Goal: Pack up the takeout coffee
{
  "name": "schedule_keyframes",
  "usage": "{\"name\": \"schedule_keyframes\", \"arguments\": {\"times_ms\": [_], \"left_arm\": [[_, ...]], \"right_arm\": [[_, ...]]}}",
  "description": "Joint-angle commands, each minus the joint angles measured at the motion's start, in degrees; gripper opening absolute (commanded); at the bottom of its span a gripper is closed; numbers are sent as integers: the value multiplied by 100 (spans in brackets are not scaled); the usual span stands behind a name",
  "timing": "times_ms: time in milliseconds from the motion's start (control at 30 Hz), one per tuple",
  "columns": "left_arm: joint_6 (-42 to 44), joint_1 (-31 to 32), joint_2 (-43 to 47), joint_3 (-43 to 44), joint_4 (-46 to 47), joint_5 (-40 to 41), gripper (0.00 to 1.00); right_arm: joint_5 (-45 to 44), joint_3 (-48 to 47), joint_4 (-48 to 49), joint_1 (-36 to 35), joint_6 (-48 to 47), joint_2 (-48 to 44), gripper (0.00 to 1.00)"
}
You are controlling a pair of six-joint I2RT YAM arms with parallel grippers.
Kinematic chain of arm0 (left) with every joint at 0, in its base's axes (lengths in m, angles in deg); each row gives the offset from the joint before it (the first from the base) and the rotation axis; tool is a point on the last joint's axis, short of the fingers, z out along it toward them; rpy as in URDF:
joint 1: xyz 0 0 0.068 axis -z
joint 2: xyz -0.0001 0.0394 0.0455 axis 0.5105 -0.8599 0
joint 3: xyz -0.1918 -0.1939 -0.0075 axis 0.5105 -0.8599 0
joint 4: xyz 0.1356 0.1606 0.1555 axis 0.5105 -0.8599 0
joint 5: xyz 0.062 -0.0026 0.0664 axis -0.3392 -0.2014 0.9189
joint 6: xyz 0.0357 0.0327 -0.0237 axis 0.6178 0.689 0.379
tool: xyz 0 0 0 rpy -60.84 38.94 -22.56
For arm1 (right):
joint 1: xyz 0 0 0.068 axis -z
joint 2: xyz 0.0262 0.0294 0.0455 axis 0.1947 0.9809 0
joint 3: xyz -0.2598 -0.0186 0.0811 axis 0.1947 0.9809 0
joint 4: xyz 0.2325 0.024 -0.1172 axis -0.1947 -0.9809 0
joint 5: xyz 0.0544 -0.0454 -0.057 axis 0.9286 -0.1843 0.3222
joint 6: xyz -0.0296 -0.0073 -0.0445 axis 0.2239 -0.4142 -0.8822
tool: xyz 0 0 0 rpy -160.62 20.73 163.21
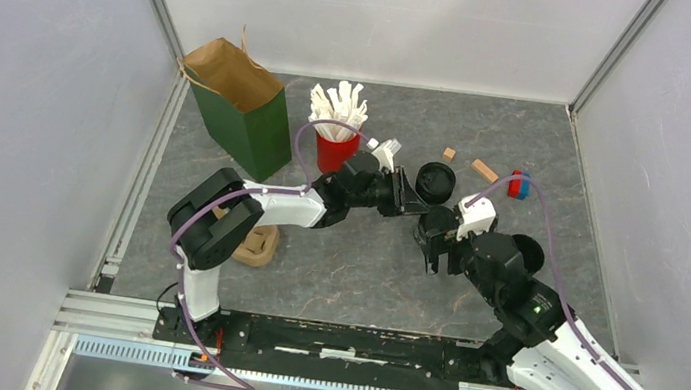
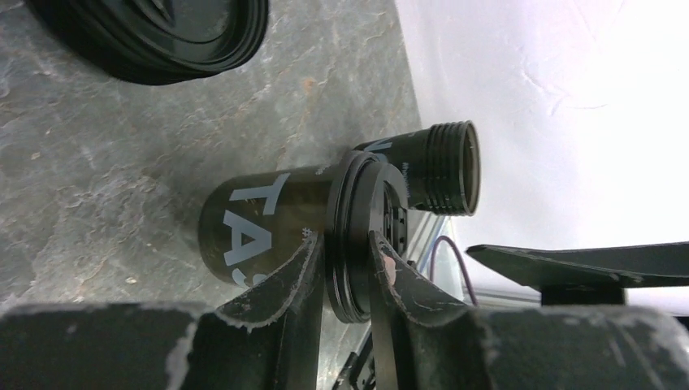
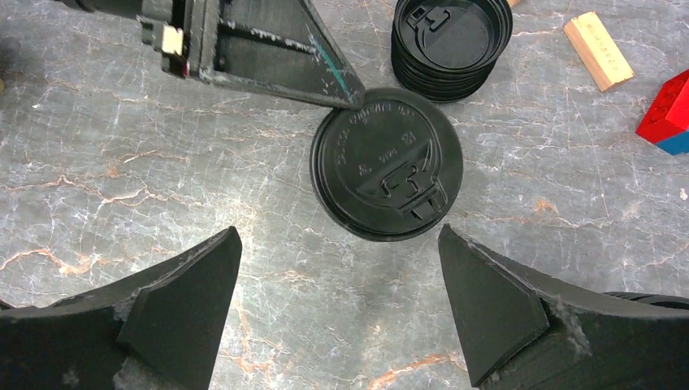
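— Where's the coffee now?

— The cup [image 2: 252, 223] stands on the table [image 3: 122, 162] mid-workspace, just beside the stack of spare lids [image 3: 451, 36]; its lid [image 3: 386, 166] sits on top. My left gripper [image 2: 348, 242] is pinched across the lid's rim; my right gripper [image 3: 339, 236] hangs above the cup with its fingers spread wide, touching nothing.

— How will it handle?

— Light, I'd judge, and thin-walled paper; a hard squeeze would crumple it, and it would tip easily if it's empty. The lid is slick plastic and could pop off; I can't tell whether it is snapped fully down. I'd take the cup round its body, below the rim, with gentle force, not by the lid, before carrying it to the green bag [image 1: 250, 122].
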Motion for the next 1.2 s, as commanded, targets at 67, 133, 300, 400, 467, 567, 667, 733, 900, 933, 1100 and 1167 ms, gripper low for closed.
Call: {"name": "schedule_keyframes", "arguments": {"times_ms": [67,133,300,400,467,567,667,733,900,933,1100,1167], "left_arm": [[463,59,-122,78,-202,118,33],[492,60,-39,28,-202,137,33],[644,56,61,-35,-364,212,35],[672,61,93,-77,-377,248,36],[691,61,128,-98,-385,247,37],[771,61,278,-170,-481,239,42],[948,59,588,-318,-757,361,47],[1147,60,881,-420,-997,461,49],[1645,57,1431,-494,-1858,634,52],[1734,61,1508,-509,-1971,648,53],[1912,61,1771,-555,-2227,651,54],[1955,61,1842,-558,-2287,587,55]], "right_arm": [[-227,-12,147,-9,159,108,98],[-293,117,201,-12,198,172,98],[-360,211,343,-10,361,202,98],[-454,190,366,-11,369,201,98],[-657,252,431,-12,359,239,98],[-1150,413,521,17,402,445,98],[-1516,198,246,221,499,830,97],[-1565,25,1,519,540,1022,96],[-1179,-142,-546,1193,791,1137,90],[-1162,-115,-601,1203,846,1116,90],[-1216,14,-566,1228,901,1240,91],[-1302,37,-482,1244,892,1334,91]]}}
